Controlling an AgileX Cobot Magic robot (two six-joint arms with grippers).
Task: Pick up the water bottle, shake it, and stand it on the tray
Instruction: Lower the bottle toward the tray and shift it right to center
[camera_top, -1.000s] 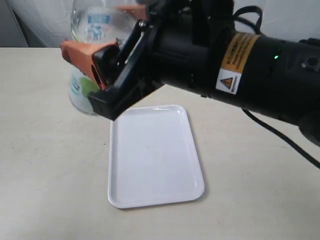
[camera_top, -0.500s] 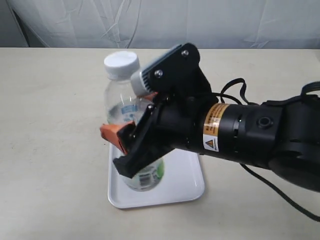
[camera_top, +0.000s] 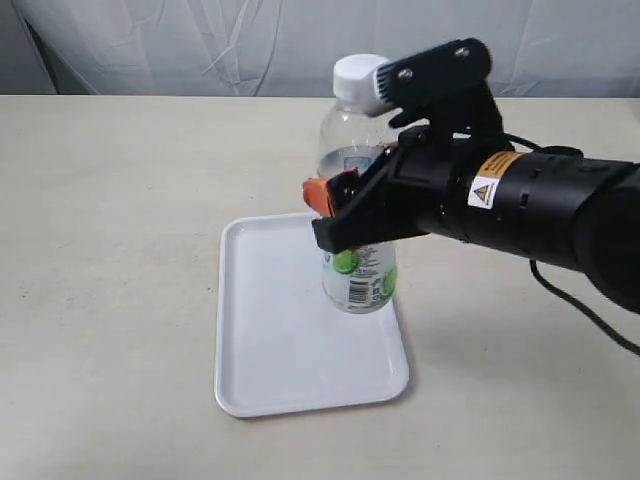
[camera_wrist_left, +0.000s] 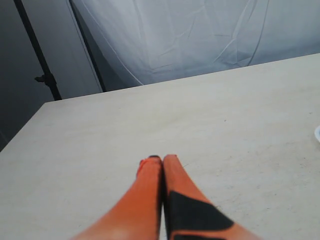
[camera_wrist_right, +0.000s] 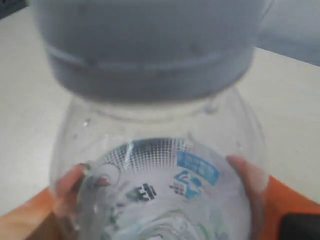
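Water bottle (camera_top: 360, 283) is held upright in the air above the white tray (camera_top: 290, 340), clasped by the right gripper (camera_top: 340, 205); left gripper (camera_wrist_left: 161, 161) pinched closed, empty.

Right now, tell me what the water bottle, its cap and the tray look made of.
The water bottle looks like clear plastic: see-through, glossy wall. Its cap is opaque white, likely plastic. The tray is smooth white, probably plastic, with a faint sheen and moulded low rim.
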